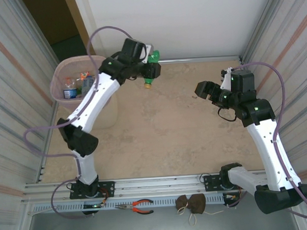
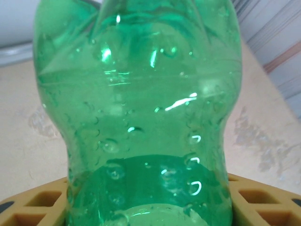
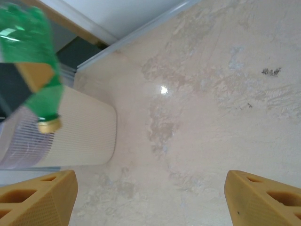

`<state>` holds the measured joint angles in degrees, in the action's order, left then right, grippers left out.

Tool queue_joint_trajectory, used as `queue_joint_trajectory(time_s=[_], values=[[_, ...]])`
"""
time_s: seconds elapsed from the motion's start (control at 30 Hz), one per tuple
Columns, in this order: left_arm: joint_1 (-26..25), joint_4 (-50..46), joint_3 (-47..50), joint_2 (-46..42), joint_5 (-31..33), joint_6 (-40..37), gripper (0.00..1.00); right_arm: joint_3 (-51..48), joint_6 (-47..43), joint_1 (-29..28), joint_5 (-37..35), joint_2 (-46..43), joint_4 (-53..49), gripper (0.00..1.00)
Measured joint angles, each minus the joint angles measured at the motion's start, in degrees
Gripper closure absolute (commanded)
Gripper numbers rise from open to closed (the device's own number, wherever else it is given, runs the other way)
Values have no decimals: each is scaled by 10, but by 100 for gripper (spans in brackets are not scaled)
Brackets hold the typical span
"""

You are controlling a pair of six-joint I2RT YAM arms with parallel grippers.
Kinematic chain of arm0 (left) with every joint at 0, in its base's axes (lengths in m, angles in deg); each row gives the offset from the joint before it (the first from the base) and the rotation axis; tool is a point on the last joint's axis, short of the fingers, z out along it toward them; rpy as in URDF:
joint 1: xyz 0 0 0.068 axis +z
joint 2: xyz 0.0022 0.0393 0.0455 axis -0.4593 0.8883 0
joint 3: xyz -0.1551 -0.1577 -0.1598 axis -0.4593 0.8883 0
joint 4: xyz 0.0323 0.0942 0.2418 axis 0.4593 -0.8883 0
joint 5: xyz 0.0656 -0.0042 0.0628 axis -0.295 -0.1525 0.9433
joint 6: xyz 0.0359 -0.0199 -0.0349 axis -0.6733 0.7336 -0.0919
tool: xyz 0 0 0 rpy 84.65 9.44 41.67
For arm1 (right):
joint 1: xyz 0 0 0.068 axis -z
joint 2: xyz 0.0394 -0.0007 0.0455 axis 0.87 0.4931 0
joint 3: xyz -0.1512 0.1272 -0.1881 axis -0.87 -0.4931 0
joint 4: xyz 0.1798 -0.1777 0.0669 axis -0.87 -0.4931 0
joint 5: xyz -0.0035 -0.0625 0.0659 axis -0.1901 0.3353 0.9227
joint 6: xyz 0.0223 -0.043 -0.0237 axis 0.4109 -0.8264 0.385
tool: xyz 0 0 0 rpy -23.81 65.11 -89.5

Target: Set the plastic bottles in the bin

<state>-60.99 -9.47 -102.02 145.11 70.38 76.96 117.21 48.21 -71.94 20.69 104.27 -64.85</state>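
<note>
Green plastic bottle [image 2: 141, 117] clamped cap-down at its waist in left gripper [image 1: 151, 70], aloft near but not yet over pink bin [image 1: 78, 58], right gripper [image 3: 150, 197] spread empty; probably light, thin-walled, slick and crushable, best held at that narrower waist.

Your green bottle [image 1: 154, 56], yellow cap pointing down, hangs in the air near the tabletop's far edge. The pink bin [image 1: 58, 81] stands in the far left corner, with bottles [image 1: 71, 91] inside.

Frame edges crop the green bottle [image 2: 141, 117] top and bottom.
</note>
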Motion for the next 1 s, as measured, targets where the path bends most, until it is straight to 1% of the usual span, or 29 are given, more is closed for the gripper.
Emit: queue_joint_trajectory(time_s=[0.07,0.2,0.3,0.43,0.5,0.67,0.83,1.0], values=[[8,2,-1,-33,12,13,41,0,0,0,2,0,0,20],[36,4,0,-94,47,48,43,0,0,0,5,0,3,20],[75,6,18,-146,83,86,45,0,1,0,7,0,9,20],[139,7,61,-212,142,147,46,-1,2,0,14,1,18,20],[173,6,83,-234,158,182,47,-1,4,0,16,4,21,20],[261,5,129,-251,169,301,49,-2,5,-2,19,19,27,20],[306,3,167,-247,162,439,52,-2,5,-9,19,29,34,20],[334,7,192,-229,152,575,54,-10,6,-13,19,30,38,20]])
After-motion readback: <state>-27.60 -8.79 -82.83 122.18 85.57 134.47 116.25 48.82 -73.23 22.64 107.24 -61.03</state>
